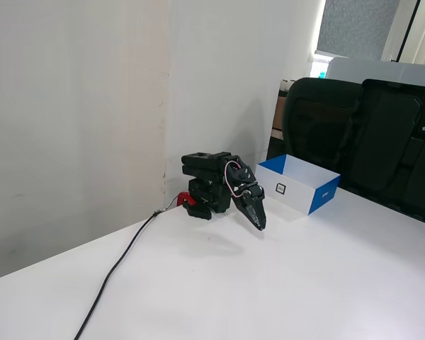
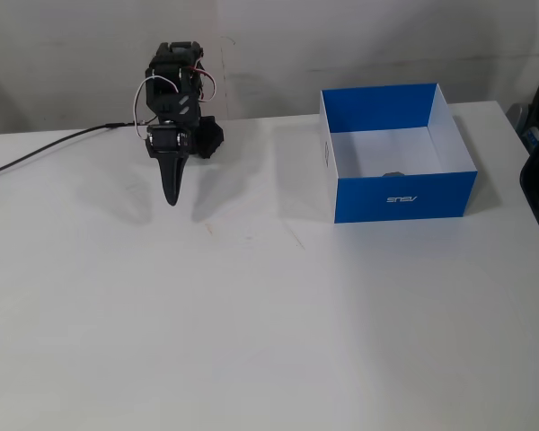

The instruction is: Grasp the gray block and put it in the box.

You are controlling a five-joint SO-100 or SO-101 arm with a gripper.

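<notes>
The box [image 2: 404, 193] stands on the white table, with two blue walls, two white walls and a white floor, to the right of the arm in a fixed view. Its side with the small black square [image 1: 282, 188] shows in the other fixed view. A small gray block [image 2: 393, 173] lies on the box floor against the front wall. My gripper [image 2: 172, 199] [image 1: 261, 226] is folded down over the arm's base, well left of the box, with its tips pointing at the table. It is shut with nothing between its fingers.
A black cable [image 2: 45, 151] runs from the arm's base off the table's left side. A wall stands right behind the arm. Black chairs [image 1: 368, 134] crowd the table edge behind the box.
</notes>
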